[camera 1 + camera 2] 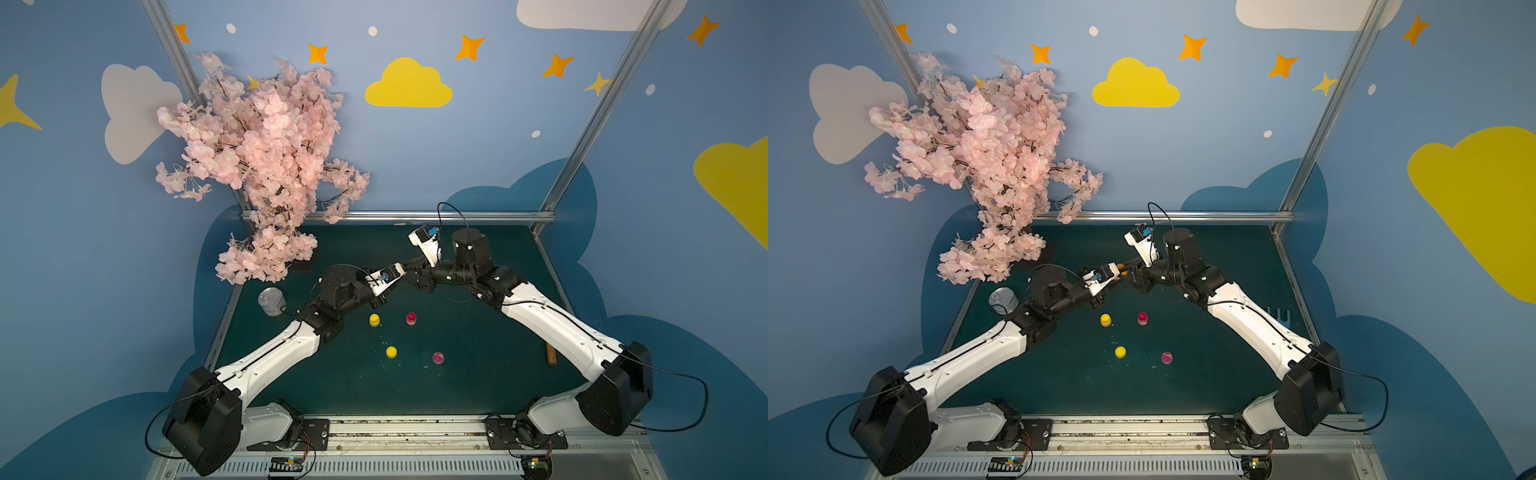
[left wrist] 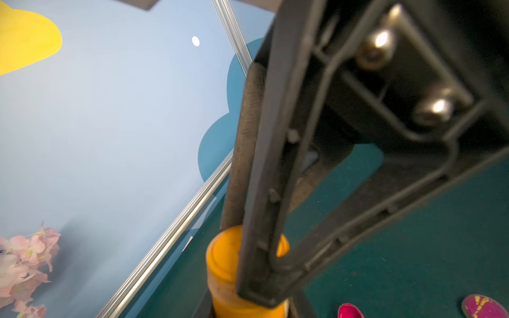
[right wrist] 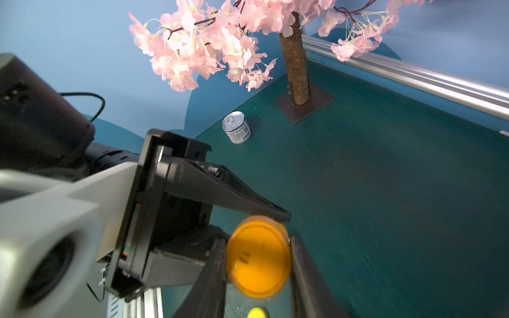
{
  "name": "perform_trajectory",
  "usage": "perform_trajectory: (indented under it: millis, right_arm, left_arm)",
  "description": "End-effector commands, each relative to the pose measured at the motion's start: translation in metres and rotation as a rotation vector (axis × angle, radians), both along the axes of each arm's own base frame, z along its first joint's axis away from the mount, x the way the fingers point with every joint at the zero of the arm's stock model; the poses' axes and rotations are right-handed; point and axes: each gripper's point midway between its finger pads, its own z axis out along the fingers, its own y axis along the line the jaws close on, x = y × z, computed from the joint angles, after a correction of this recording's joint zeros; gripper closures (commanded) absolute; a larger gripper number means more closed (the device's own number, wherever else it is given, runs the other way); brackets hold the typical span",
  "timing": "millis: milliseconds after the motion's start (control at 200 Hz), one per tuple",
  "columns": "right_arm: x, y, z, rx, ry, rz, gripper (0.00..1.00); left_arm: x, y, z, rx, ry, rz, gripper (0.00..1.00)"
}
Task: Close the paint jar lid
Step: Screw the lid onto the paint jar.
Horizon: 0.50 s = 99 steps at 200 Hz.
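Note:
An orange paint jar (image 2: 242, 305) hangs above the middle of the green table, between the two arms. My left gripper (image 2: 250, 308) is shut on the jar's body. The orange lid (image 3: 259, 256) sits on the jar's end, and my right gripper (image 3: 259, 247) is shut on its rim, one finger (image 3: 214, 275) on each side. In the left wrist view the right gripper's black fingers (image 2: 261, 220) straddle the lid end. In a top view only a sliver of the jar (image 1: 1120, 268) shows where the grippers meet.
On the table below lie a yellow pot (image 1: 374, 319), a magenta pot (image 1: 411, 318), a yellow round piece (image 1: 391, 352) and a magenta one (image 1: 438, 357). A tin can (image 1: 272, 301) stands at the left. The pink blossom tree (image 1: 266, 166) fills the back left corner.

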Motion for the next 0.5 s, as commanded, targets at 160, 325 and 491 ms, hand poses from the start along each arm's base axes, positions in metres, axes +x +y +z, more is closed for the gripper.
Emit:
perform_trajectory:
  millis: [160,325,491]
  right_arm:
    - [0.013,0.009,-0.010,0.052,0.199,-0.122,0.99]
    - [0.011,0.001,-0.006,0.049,0.177,-0.127,0.60]
    - [0.007,-0.017,-0.003,0.050,0.138,-0.157,0.39]
  left_arm:
    - [-0.004,-0.008,0.033,-0.047,-0.165,-0.009,0.76]
    - [-0.003,-0.005,0.016,-0.028,-0.070,0.013,0.76]
    - [-0.007,0.002,-0.008,-0.044,0.067,-0.004,0.76]
